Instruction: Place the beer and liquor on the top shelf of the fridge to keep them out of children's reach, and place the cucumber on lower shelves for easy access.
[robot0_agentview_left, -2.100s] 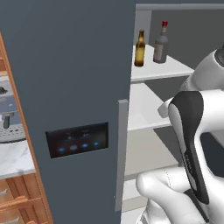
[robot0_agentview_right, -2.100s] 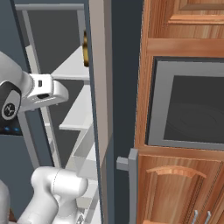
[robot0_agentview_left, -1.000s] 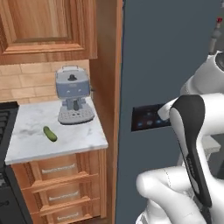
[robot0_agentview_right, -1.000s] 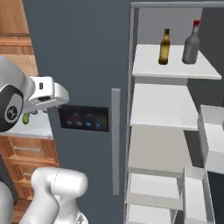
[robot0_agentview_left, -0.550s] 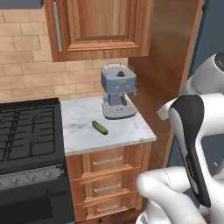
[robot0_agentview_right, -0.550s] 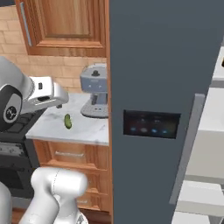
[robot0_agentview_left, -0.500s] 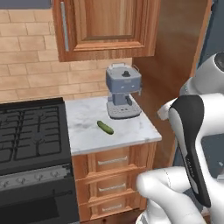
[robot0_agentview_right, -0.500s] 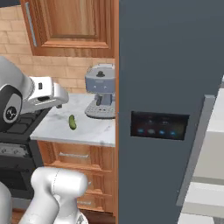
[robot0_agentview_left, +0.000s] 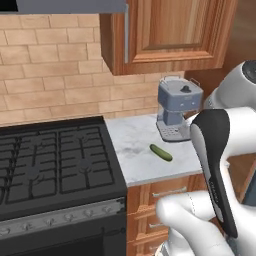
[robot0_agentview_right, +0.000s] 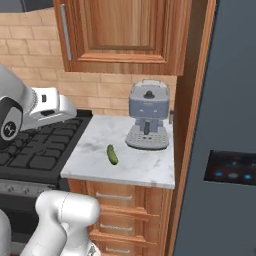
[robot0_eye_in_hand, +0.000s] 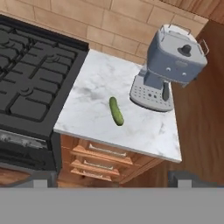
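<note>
The dark green smooth cucumber (robot0_eye_in_hand: 116, 111) lies flat on the white marble tabletop (robot0_eye_in_hand: 96, 87), near its middle, just beside the grey-blue espresso machine (robot0_eye_in_hand: 169, 65) at the back right corner. The gripper (robot0_eye_in_hand: 109, 179) hangs well above it, jaws spread wide and holding nothing. A black gas stove (robot0_agentview_left: 50, 160) butts against the tabletop's left edge.

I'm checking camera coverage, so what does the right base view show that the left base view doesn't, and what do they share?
Right base view alone: the grey fridge with its black panel of blue lights. Left base view alone: most of the black stove top and the oven front below it. Both: the cucumber lying on the marble counter, the coffee machine, brick wall and wooden cabinets.
</note>
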